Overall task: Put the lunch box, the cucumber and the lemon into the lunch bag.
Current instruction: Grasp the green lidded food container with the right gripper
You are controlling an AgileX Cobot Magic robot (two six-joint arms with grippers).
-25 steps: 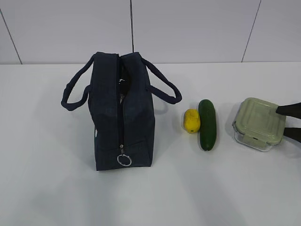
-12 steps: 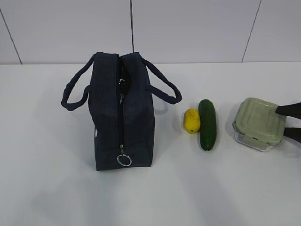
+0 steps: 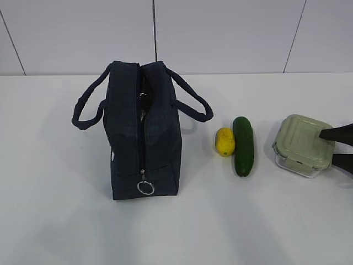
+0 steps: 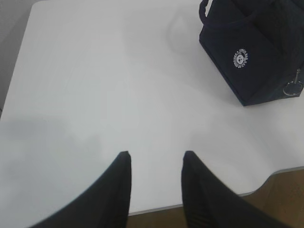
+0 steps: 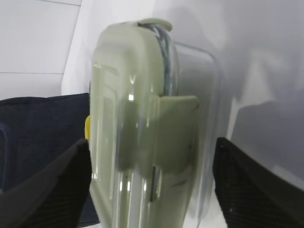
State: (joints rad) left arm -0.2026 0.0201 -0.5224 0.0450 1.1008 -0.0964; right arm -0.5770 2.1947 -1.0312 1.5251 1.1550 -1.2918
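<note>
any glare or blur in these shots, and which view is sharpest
Exterior view: sharpest, even light, soft shadows beside the lunch bag. Right wrist view: the lunch box fills the frame, slightly soft, with small glare spots on its lid. Left wrist view: the left gripper fingers are blurred, and the table looks washed out.

We find only 1 printed mark anywhere: a small round white logo (image 4: 242, 58) on the side panel of the lunch bag (image 4: 266, 52), seen in the left wrist view. It is a ring of tiny lettering around a central emblem, but the letters are too small and blurred for us to read (we cannot make out a single word or brand name). In the exterior view just a sliver of white shows at the bag's left edge, nothing legible. We see no readable text, numbers or signs on anything else in view.
</note>
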